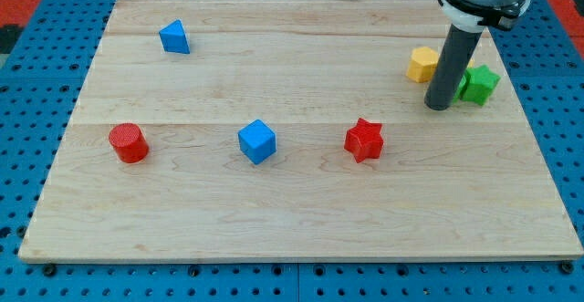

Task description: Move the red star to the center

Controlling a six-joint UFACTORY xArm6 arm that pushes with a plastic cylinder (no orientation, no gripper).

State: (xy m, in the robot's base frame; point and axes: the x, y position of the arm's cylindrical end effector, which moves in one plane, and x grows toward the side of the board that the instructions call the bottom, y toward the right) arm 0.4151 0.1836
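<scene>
The red star (364,140) lies on the wooden board (301,211), right of the middle and a little toward the view's bottom. My tip (439,108) rests on the board up and to the right of the star, well apart from it. The rod stands between a yellow block (422,65) on its left and a green star (479,84) on its right, close to both.
A blue cube (257,141) sits left of the red star. A red cylinder (128,142) is at the left side. A blue triangular block (174,37) is near the top left. Blue pegboard surrounds the board.
</scene>
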